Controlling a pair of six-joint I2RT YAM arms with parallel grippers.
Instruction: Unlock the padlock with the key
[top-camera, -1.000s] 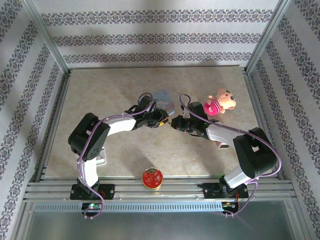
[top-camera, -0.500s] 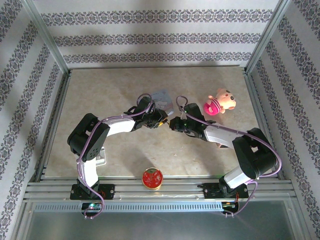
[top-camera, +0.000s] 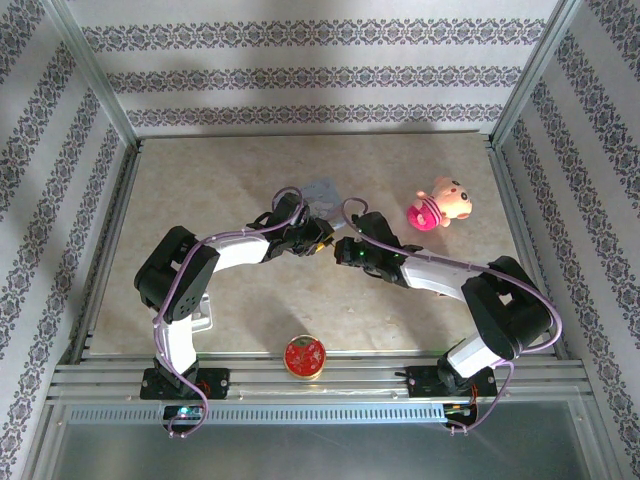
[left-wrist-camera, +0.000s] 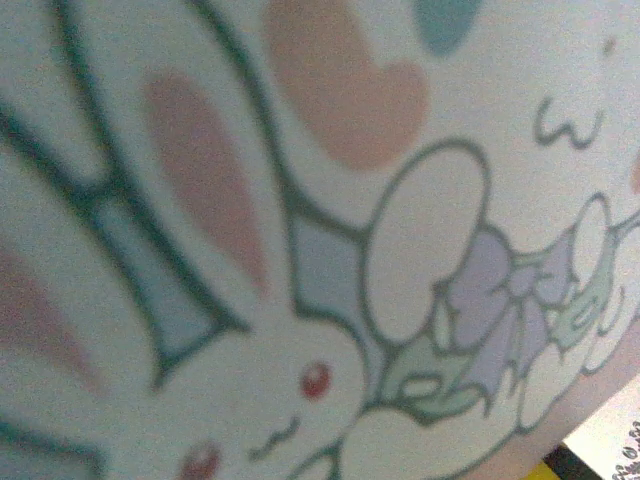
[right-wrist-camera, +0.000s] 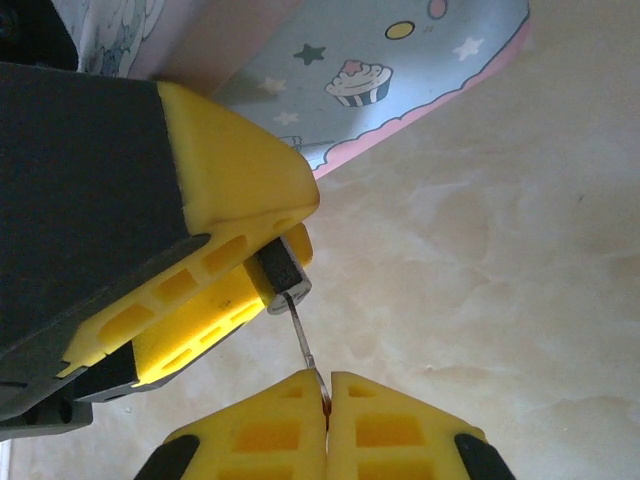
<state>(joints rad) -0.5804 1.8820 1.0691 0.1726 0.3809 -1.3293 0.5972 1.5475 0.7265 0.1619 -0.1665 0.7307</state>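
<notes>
From above, the arms meet mid-table by the tin (top-camera: 322, 190). The right wrist view shows the left gripper (right-wrist-camera: 262, 262) clamped on the padlock (right-wrist-camera: 281, 276) and the right gripper (right-wrist-camera: 327, 385) pinching the key (right-wrist-camera: 303, 340), its tip at the padlock. The right gripper has edged left since a second ago.

Pale blue cartoon-printed tin (top-camera: 322, 192), pink plush toy (top-camera: 440, 205), round red container (top-camera: 304, 356)

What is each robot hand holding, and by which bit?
The right end effector pinches the thin silvery metal key by its near end; the left end effector clamps the tiny dark-bodied padlock by its body.
</notes>
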